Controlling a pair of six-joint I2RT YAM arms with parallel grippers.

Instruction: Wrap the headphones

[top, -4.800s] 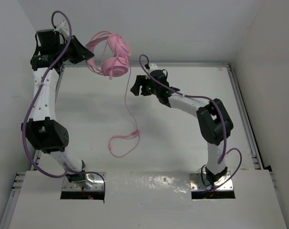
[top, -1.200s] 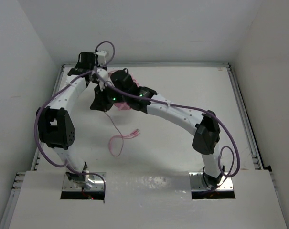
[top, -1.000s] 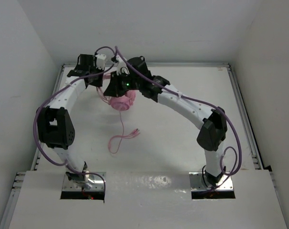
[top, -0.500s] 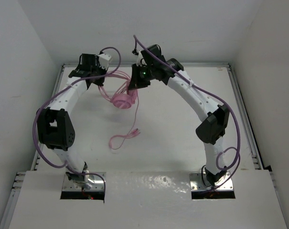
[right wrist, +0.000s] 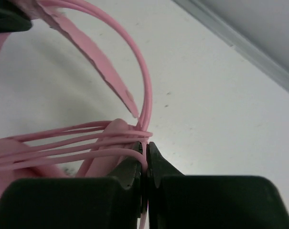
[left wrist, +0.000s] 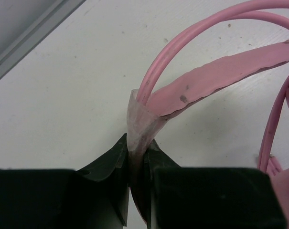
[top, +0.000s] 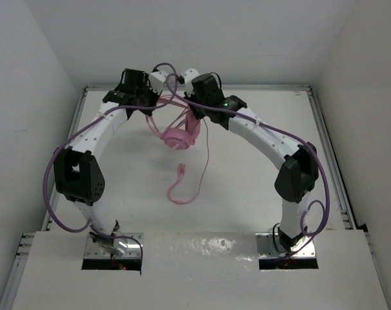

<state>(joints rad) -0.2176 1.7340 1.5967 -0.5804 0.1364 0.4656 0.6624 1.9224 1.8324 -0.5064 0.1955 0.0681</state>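
The pink headphones (top: 176, 132) sit at the far middle of the white counter (top: 260, 174), held between the two arms, which curve in toward each other from either side. The left hand (left wrist: 137, 155) is clenched on the headband (left wrist: 216, 74), its fingers pinching a translucent sleeve (left wrist: 140, 119) where the flat pink strap and two thin pink rods come together. The right hand (right wrist: 145, 160) is clamped shut on the thin pink cord (top: 206, 155), close beside the headband's arc. In the right wrist view, several strands of cord run side by side across the headphones just in front of its fingertips. The earcups (top: 182, 139) hang below and between the two hands; whether they touch the counter cannot be told. From the right hand the loose cord drops toward the near side, lies on the counter in a small hook-shaped bend, and ends in a plug (top: 180, 169) that points back toward the earcups.
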